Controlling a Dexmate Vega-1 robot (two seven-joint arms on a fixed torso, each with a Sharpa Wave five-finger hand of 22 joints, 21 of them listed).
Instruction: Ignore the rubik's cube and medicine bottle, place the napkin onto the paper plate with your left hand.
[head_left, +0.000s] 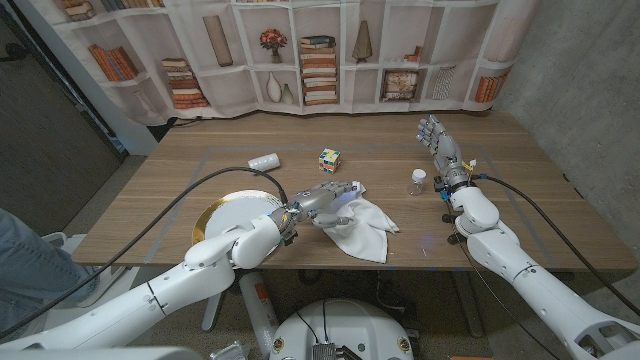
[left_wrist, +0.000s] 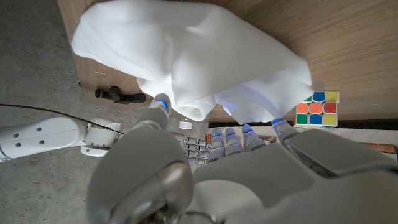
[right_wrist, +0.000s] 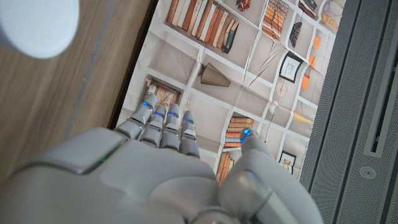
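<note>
Nearest to the robot, the round white paper plate with a gold rim (head_left: 222, 214) lies at the near left part of the wooden table (head_left: 500, 215), partly covered by the left arm. Just beside it, toward the middle, the open left hand (head_left: 322, 200) is at the white cloth napkin (head_left: 365, 228); in the left wrist view the fingertips (left_wrist: 163, 106) are tucked under the folds of the napkin (left_wrist: 186, 59), which hangs from them. The napkin is near the plate but not on it. Farther back, the colourful rubik's cube (head_left: 330, 158) stands near the table's middle, and a small white cylinder (head_left: 264, 162) lies on its side to the left of it. On the right side, the small white medicine bottle (head_left: 419, 181) stands upright, and just beside it the right hand (head_left: 438, 143) holds nothing, with its fingers straight and apart.
</note>
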